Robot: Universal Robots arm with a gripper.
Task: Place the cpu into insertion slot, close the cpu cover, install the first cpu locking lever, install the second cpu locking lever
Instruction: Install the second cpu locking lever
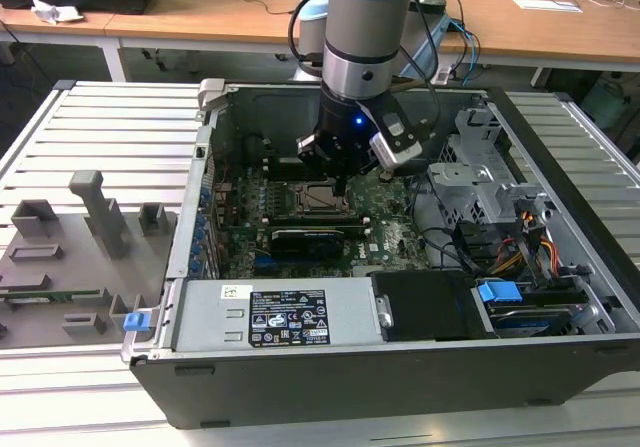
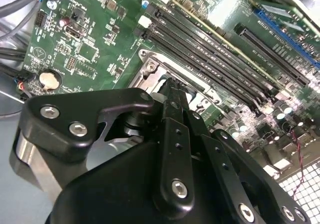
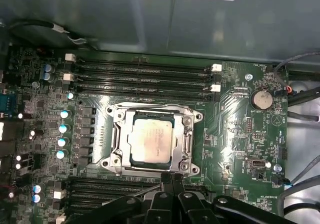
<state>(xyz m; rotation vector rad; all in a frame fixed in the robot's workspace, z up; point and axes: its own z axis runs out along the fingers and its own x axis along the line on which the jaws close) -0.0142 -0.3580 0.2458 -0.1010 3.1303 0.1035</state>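
- The gripper point(image 3: 172, 180) hangs low over the motherboard point(image 3: 235, 134) inside the open computer case point(image 1: 330, 387); in the first wrist view its fingers point(image 3: 178, 184) are pressed together, clenched on nothing visible, their tips at the near edge of the socket.
- The power supply point(image 1: 275, 317) runs along the case's front wall in the exterior view.
- Long black memory slots point(image 3: 142, 76) lie beside the socket.
- The cpu cover point(image 3: 186, 139) lies flat over the insertion slot point(image 3: 116, 134), framing the chip.
- The cpu point(image 3: 151, 142) sits seated in the socket, its silvery top showing through the cover's cut-out.
- A coin cell battery point(image 3: 261, 99) sits near a board corner.
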